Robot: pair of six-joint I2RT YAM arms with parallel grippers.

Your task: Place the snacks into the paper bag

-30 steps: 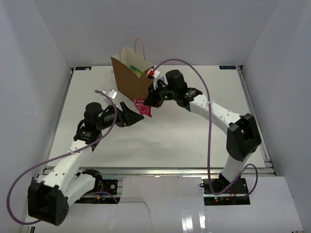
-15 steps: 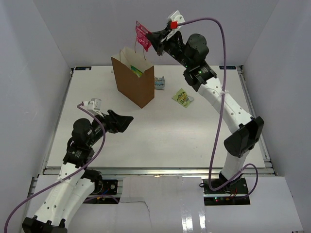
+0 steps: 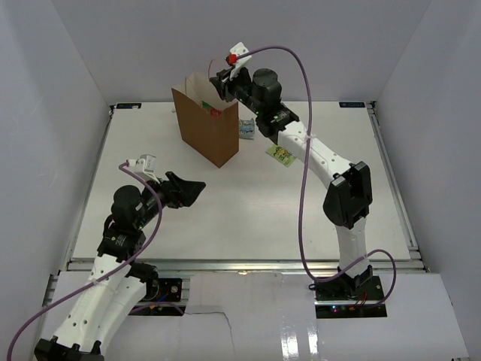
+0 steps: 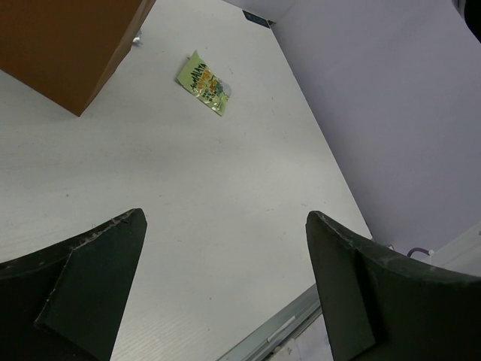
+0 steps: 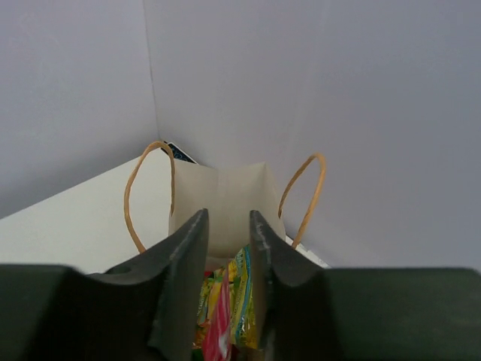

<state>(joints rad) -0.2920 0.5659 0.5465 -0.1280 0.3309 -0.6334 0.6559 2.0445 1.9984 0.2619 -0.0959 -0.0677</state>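
**Clerk:** Entry 1, the container?

**Checker:** Tall brown kraft paper bag (image 3: 204, 134). It stood upright toward the far side of the white tabletop (image 3: 301, 218), mouth up. Inside were yellow-green wrappers (image 5: 242, 293) and 1 red-pink crinkly plastic packet (image 5: 219, 335). The exact count could not be read.

**Clerk:** Entry 2, the right fingers (image 5: 184, 286)?

**Checker:** Poised over the bag's mouth and parted by a narrow gap, the tips pinching nothing. The red-pink packet showed through that gap, down in the bag. I judged it delivered, or all but.

**Clerk:** Entry 3, the left fingers (image 4: 83, 301)?

**Checker:** Spread wide and empty, held over bare tabletop toward the near left, well apart from the bag.

**Clerk:** Outstanding stock?

**Checker:** 2 items lay flat on the tabletop. 1 grey-blue crinkly plastic packet (image 3: 246, 129) was just beside the bag's right side. 1 yellow-green crinkly plastic packet (image 3: 282, 153) was near it, partly under the right arm. My judgement was that the task was well advanced, with 2 picks remaining.
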